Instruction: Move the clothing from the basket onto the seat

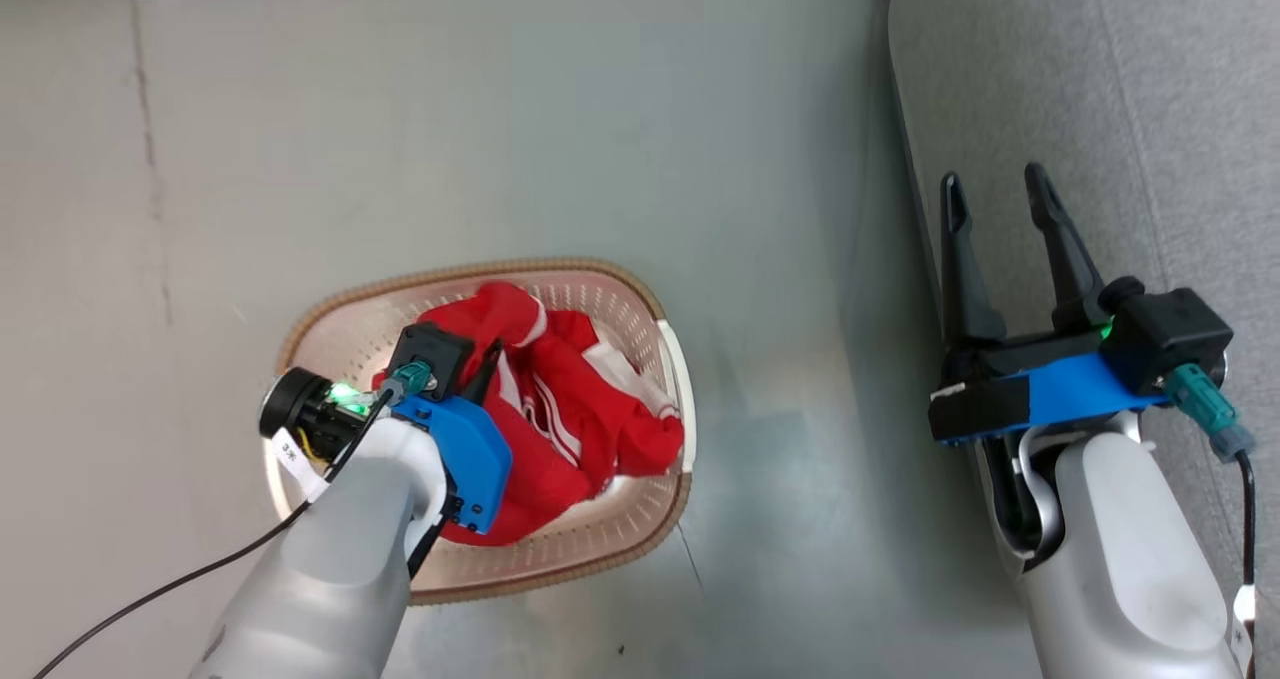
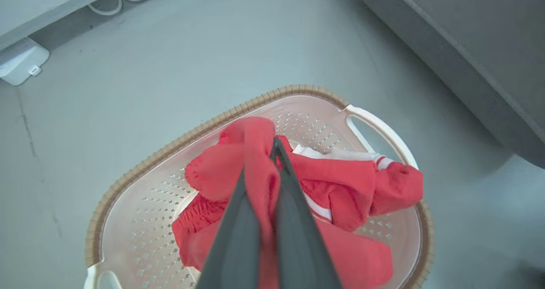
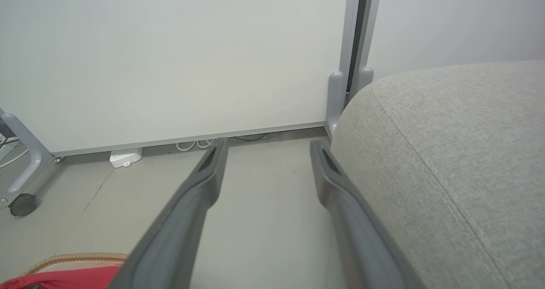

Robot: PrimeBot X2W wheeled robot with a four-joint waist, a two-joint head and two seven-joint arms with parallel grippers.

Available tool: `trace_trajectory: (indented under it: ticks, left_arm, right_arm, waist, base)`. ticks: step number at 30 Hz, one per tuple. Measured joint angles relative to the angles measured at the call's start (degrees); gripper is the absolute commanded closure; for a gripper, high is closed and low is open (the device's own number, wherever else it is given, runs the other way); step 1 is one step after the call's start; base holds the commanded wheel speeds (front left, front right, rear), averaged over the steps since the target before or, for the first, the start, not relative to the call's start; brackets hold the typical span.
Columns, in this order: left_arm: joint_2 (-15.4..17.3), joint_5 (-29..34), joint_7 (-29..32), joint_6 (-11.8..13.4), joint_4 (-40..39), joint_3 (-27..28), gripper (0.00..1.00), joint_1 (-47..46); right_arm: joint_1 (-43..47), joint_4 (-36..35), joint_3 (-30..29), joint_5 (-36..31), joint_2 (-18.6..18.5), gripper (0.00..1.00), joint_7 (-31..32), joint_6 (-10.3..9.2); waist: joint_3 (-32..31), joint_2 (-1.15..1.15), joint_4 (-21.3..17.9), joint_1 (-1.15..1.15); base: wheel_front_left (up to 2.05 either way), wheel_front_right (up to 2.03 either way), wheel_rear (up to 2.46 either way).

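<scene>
Early going: pinching a fold of red clothing [image 2: 340, 182] with the left gripper [image 2: 276, 148], down in the basket [image 2: 170, 147]. Holding the right gripper [image 1: 1000, 194] spread, empty, beside the seat [image 1: 1100, 79]. Yet to lift and carry across.

a pale grey floor [image 1: 600, 109] with a thin crack [image 1: 152, 169] meets a white wall panel [image 3: 170, 46]. at the panel's foot sit a small white box [image 3: 125, 157] and looped white cables [image 3: 196, 144] (partly tucked underneath). near the box, a grey frame leg [image 3: 25, 153] rests on a dark caster [image 3: 21, 204].
</scene>
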Motion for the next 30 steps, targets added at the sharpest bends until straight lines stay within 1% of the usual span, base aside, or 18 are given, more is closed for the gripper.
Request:
trace_trajectory:
  ticks: [11,16,20,24,30]
  left_arm:
    - [0.0,-8.3,-1.8,-0.3,-7.5,-3.7,1.0,1.3]
    - [0.0,-11.1,-2.0,-0.3,-12.1,-4.7,1.0,1.7]
    - [0.0,-12.6,-2.2,-0.3,-16.6,-5.0,1.0,2.2]
    - [0.0,-13.4,-2.2,0.3,-21.3,-5.7,1.0,2.5]
    - [0.0,-14.5,-2.2,1.3,-26.2,-8.3,1.0,2.3]
  right_arm:
    - [4.4,1.7,-0.2,-0.4,0.0,0.0,0.0,0.0]
    - [6.5,2.5,-0.3,-0.4,0.0,0.0,0.0,0.0]
    - [8.5,3.0,-0.3,-0.4,0.0,0.0,0.0,0.0]
    - [10.2,3.2,-0.2,-0.4,0.0,0.0,0.0,0.0]
    - [11.9,3.6,0.2,-0.2,0.0,0.0,0.0,0.0]
  waist:
    - [-8.8,0.0,2.1,0.0]
    - [-12.5,0.0,2.8,0.0]
    - [-15.5,0.0,3.2,0.0]
    - [-18.4,0.0,3.6,0.0]
    - [-22.2,0.0,4.0,0.0]
  base:
    - [0.0,0.0,0.0]
    - [0.0,0.0,0.0]
    - [0.0,0.0,0.0]
    - [0.0,0.0,0.0]
    - [0.0,0.0,0.0]
